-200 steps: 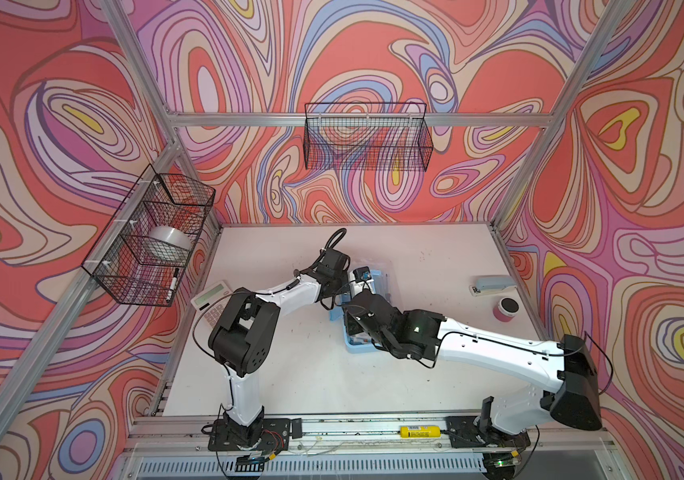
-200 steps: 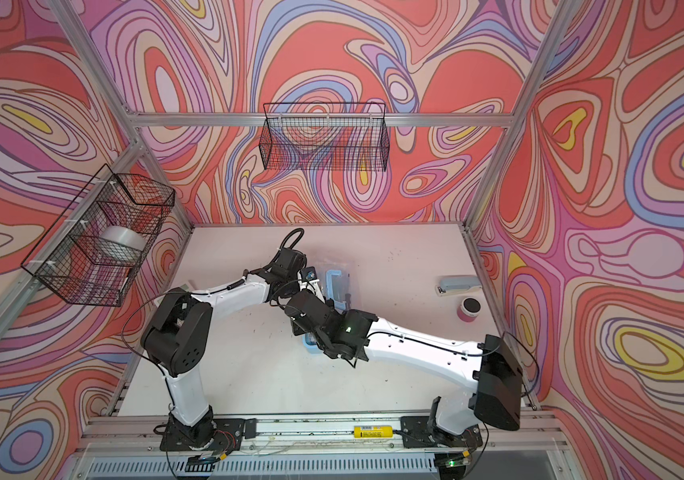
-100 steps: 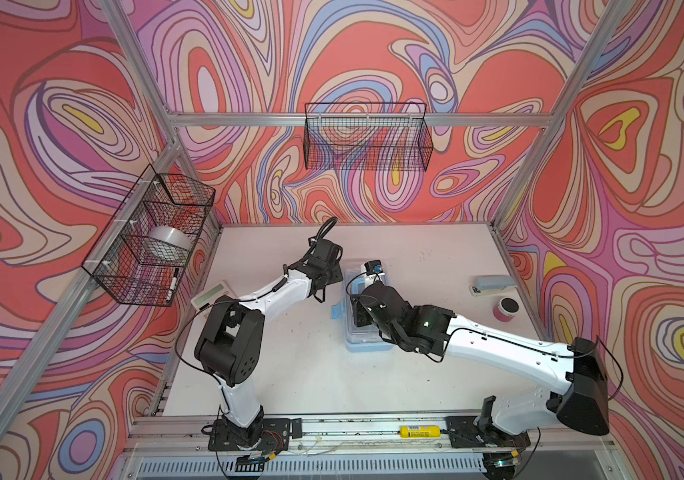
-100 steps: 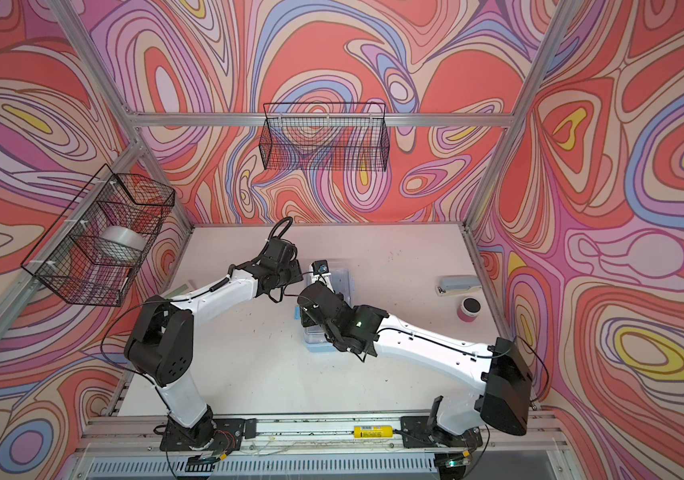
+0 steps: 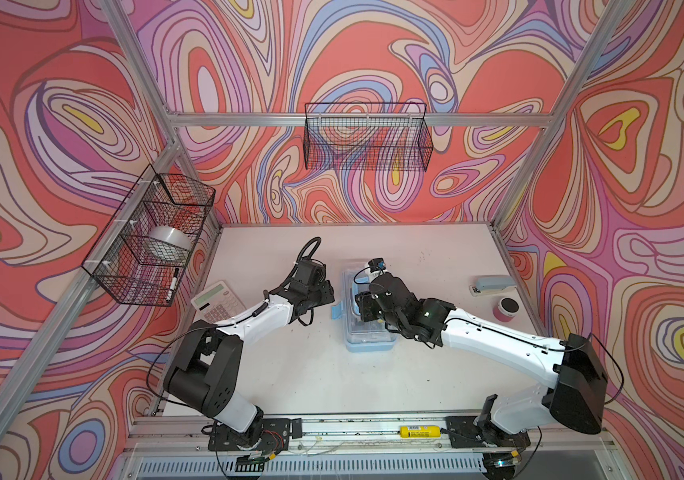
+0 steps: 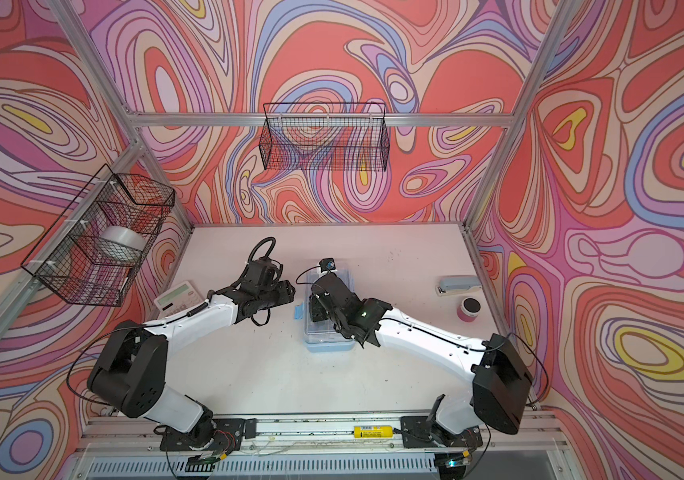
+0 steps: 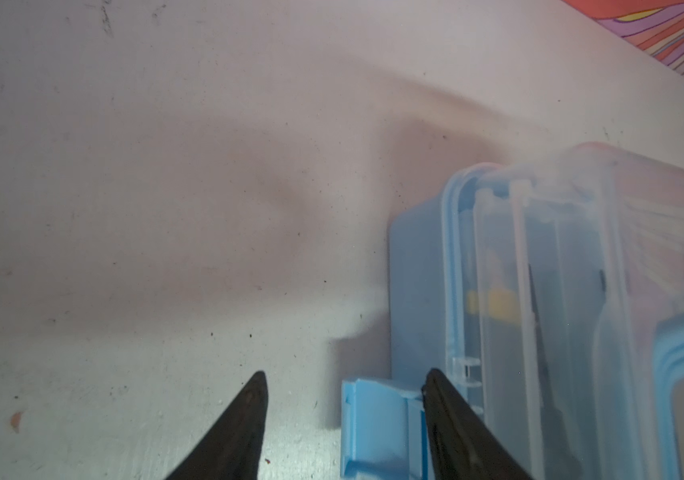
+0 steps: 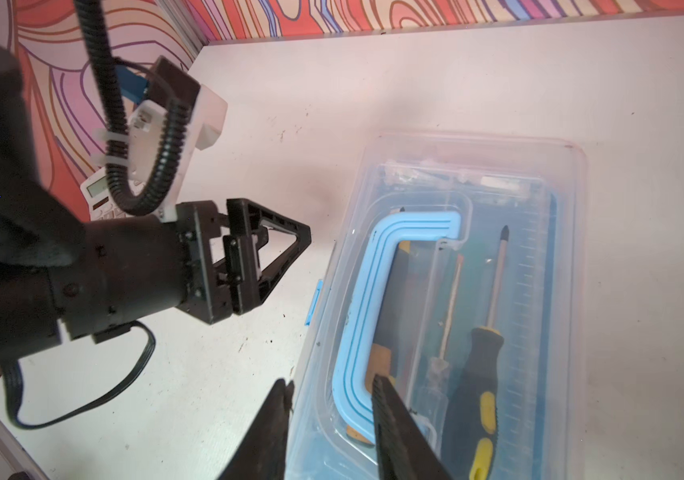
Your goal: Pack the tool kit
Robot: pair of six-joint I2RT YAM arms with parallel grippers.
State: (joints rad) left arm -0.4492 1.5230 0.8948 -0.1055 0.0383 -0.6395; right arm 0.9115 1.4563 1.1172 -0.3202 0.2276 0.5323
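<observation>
The blue tool box (image 5: 369,341) sits in the middle of the white table (image 5: 311,382) with its clear lid down. A black and yellow screwdriver (image 8: 483,353) lies inside. The left gripper (image 7: 346,378) is just left of the box. Its jaws are wide apart and hold nothing, and the blue latch (image 7: 377,424) sticks out between them. The right gripper (image 8: 332,384) hangs over the lid. Its jaws are partly apart, above the blue handle (image 8: 356,299), and they do not squeeze it.
</observation>
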